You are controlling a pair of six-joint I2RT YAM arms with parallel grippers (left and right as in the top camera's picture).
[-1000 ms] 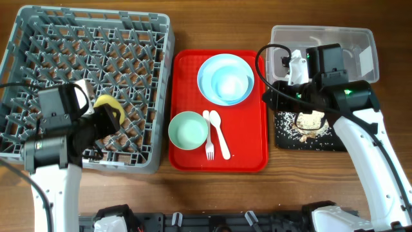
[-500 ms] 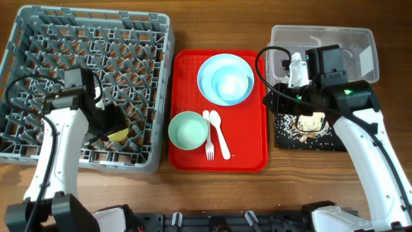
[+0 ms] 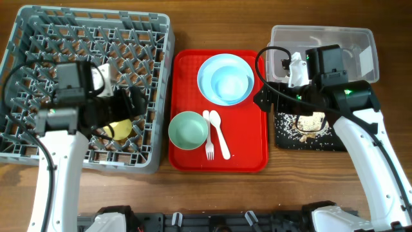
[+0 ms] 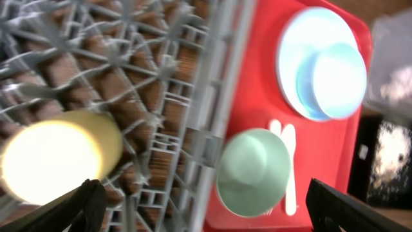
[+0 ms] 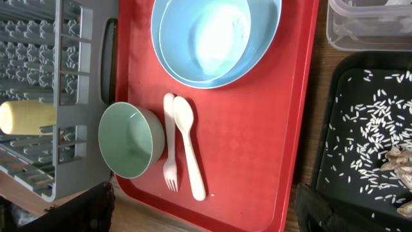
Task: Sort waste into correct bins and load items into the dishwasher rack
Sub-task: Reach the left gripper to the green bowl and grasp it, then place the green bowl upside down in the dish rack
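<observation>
Both tools stand released: left tool (image 4: 206,200), right tool (image 5: 206,209); the cup (image 3: 120,129) stands upside down in the rack (image 3: 96,13). The rack's prongs keep it from rolling.

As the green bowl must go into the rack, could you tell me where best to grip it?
Probably grip the green bowl by its rim from above, one finger inside, one outside: it stands upright, mouth open. Take the rim nearest the rack, since the fork lies close along the other side.
</observation>
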